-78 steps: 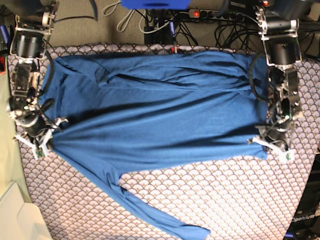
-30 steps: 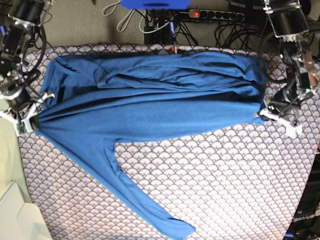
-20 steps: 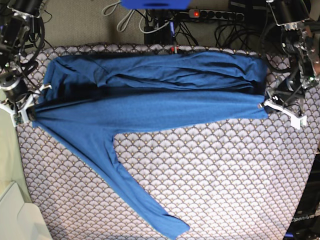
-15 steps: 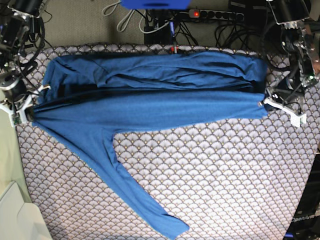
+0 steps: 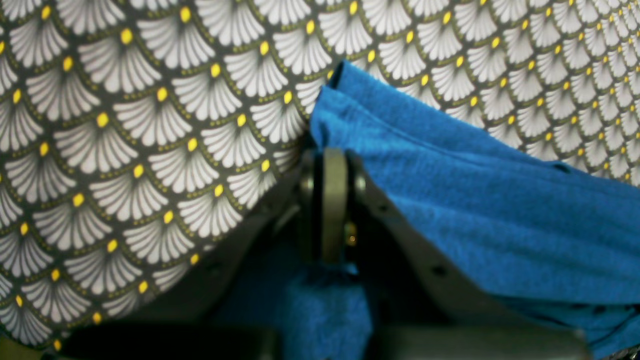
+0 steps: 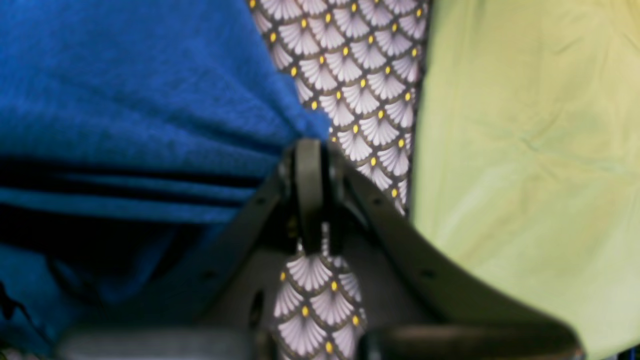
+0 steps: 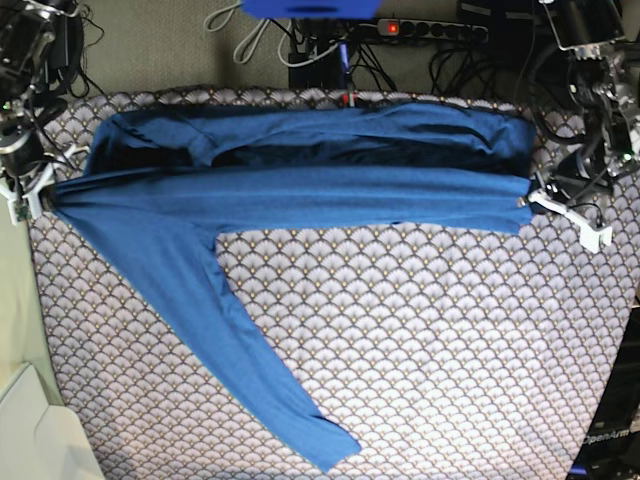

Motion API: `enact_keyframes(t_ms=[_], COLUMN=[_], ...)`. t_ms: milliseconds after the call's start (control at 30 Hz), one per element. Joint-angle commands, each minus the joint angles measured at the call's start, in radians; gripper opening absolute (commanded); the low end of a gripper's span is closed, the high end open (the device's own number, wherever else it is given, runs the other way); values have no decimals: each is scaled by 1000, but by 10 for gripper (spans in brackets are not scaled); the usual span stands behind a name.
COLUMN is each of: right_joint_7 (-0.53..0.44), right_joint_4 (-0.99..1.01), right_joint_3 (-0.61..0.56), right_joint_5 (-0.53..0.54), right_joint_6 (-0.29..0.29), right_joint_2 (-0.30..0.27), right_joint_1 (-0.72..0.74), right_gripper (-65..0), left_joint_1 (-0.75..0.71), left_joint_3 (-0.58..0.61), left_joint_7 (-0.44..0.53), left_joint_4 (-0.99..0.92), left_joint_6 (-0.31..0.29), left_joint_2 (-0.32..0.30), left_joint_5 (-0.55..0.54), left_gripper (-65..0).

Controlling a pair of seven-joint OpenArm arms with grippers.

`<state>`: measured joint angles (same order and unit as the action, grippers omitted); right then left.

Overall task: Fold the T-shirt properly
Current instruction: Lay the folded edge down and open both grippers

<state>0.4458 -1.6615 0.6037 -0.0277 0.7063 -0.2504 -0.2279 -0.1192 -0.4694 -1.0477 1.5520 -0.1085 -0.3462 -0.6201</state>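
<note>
Along the table's (image 7: 420, 330) far edge, both claws, left gripper (image 7: 528, 199) and right gripper (image 7: 42, 196), pinch the T-shirt (image 7: 300, 190) taut (one sleeve trails toward the near edge).

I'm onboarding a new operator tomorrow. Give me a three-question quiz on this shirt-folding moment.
1. True or false: both the left gripper and the right gripper are shut on the T-shirt.
2. Multiple choice: where does the free sleeve lie in the base view? A) tucked under the body B) trailing diagonally across the patterned tablecloth toward the near edge C) hanging off the far edge.
3. Fill in: beside the tablecloth, the right wrist view shows a plain ______ surface.

Key: 1 true, each pinches one end of the stretched fold; 2 B; 3 yellow-green.
</note>
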Motion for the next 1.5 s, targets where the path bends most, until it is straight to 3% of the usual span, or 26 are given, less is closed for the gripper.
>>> enact_keyframes(t_ms=[0,667,867,1067,1133,1367,1467], right_joint_7=[-23,-17,-17,-17,-17,-17,-17], right_joint_4=[-16,82,80,82,82,71,44], right_joint_3=[6,5,-60,-64,-63,-61,-58], right_joint_5=[12,10,8,7,7,7,7], right_joint_6=[-8,-8,-8,-8,-8,-8,-8], right_joint_2=[-14,-11,-11,-14,-16,-17,-25], right_joint_1=[5,-31,-66,-72,-72,-74,-74], right_gripper=[-650,-650,-650,-625,-581,-427,-402], left_joint_1=[8,-7,-3,-1,-1,-6,-7], left_joint_3=[-4,-1,103,131,131,131,128], left_joint_7=[8,17,17,17,17,17,17], left_joint_4=[11,-118,-117,-117,-117,-106,-106], left_joint_6=[2,2,2,2,2,2,2], left_joint_2=[-17,-9,-14,-17,-20,-21,-21], left_joint_5=[-4,-2,-2,-2,-2,-2,-2], left_gripper=[-644,-641,-641,-638,-602,-345,-314])
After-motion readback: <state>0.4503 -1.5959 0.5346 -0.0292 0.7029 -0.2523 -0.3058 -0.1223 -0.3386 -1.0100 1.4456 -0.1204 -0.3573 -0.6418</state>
